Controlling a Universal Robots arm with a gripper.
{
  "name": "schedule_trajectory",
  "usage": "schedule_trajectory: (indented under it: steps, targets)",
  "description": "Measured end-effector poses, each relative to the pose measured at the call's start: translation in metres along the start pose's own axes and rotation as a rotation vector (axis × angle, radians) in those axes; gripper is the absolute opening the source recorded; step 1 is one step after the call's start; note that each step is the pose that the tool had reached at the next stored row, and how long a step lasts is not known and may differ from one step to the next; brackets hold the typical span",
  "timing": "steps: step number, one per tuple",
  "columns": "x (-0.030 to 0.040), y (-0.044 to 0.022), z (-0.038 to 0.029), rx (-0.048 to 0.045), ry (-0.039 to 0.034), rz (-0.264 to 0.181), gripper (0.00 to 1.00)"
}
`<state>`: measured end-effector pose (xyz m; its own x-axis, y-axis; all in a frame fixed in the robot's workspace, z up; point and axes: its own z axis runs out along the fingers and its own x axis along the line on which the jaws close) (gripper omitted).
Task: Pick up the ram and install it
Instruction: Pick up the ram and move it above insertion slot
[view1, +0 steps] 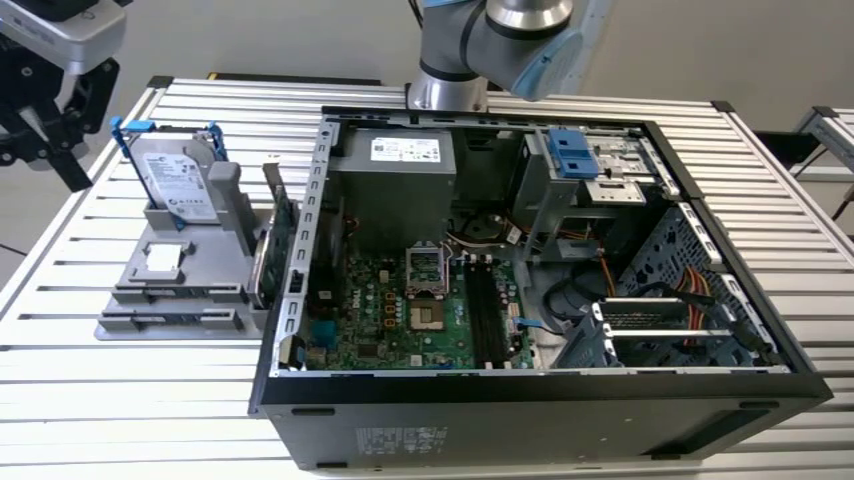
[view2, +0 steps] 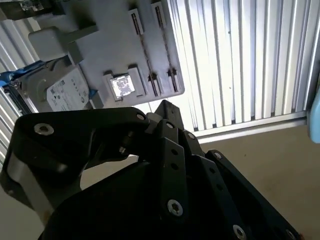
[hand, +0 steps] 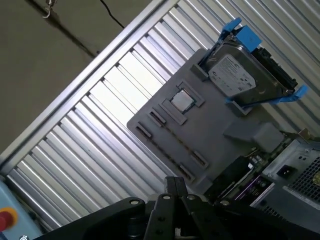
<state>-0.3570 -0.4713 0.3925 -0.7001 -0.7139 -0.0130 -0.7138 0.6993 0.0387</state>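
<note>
1. Hand (hand: 175, 182): black, with linked fingers. In both wrist views the fingers meet at 1 point, tips together, with nothing between them. In the exterior view it hangs at the view's upper left, out past the edge of the counter (view1: 120, 400). It is above and beside the hard drive (view1: 174, 175) and well apart from the computer case (view1: 534, 425).

2. Ram (view1: 477, 312): 2 long, narrow dark sticks on edge in the slotted holders of the fixture tray, outside the case. They sit on the near side of the processor chip. How fully they are seated cannot be told. They are well apart from the hand.

3. Computer case: a black tower lying on its side on the counter, open face up. A grey power supply (view1: 400, 165) sits at the far end, with a blue-fronted drive bay (view1: 571, 152) beside it.

4. Counter: slatted aluminium top.

5. Fixture tray (view1: 134, 325): grey, on the counter just beside the case, on the exterior view's left.
   - The hard drive, silver with blue rails, is propped upright at the far end.
   - 1 square processor chip (view1: 163, 258) lies flat in a recess at the middle.
   - 2 stepped rows of slotted holders (view1: 174, 295) are at the near end.

6. Expansion card (view1: 286, 262): green, standing on edge between the tray and the case wall.

7. Arm (view1: 461, 50): a silver joint with a blue cap, rising at the counter's far edge behind the case.
</note>
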Motion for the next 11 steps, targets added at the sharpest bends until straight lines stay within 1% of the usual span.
schedule_trajectory:
  steps: [11]
  targets:
    - [0.0,0.0001,0.0,0.0051,0.0104,-0.137,0.0]
